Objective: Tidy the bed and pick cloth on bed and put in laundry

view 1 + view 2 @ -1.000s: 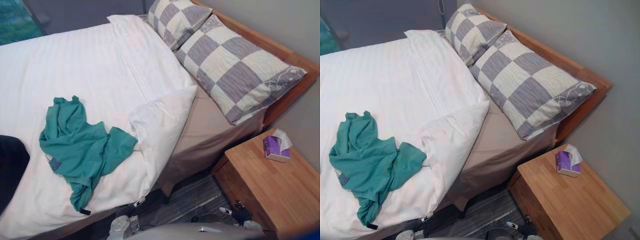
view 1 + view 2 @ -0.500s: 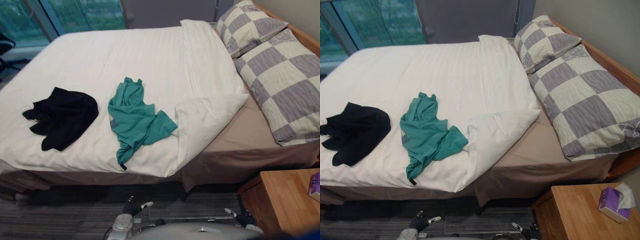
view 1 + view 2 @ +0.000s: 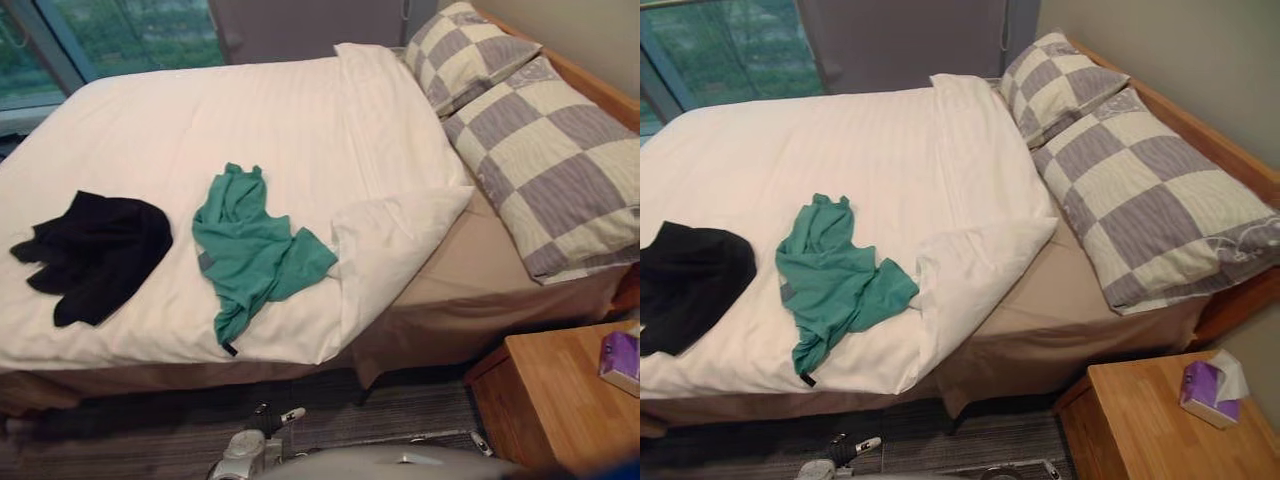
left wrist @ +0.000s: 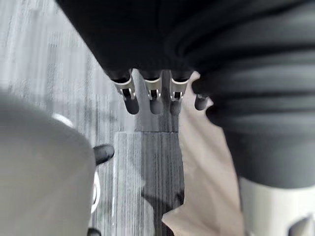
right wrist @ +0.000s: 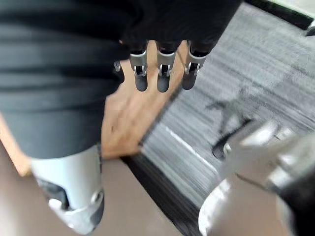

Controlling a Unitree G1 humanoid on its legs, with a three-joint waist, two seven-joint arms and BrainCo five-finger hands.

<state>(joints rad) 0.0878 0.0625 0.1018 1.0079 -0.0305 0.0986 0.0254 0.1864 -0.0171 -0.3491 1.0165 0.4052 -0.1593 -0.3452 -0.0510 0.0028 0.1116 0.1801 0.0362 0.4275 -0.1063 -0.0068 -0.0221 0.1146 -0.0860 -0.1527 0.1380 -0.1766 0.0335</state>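
Note:
A crumpled green cloth lies on the white duvet near the bed's front edge. A black cloth lies bunched to its left, also on the duvet. The duvet's front right corner is folded back and bares the beige sheet. Two checked pillows lie at the head of the bed. My left hand hangs low over the grey carpet beside the beige bed skirt, fingers straight, holding nothing. My right hand hangs low by the nightstand's wooden side, fingers straight and empty.
A wooden nightstand stands at the right of the bed with a purple tissue box on it. The wooden headboard runs behind the pillows. A window lies beyond the bed's far side. Grey striped carpet runs along the front.
The camera has swung left from the pillows and nightstand, bringing the black cloth into view, then drifted slightly back right. The cloths and duvet lie as before.

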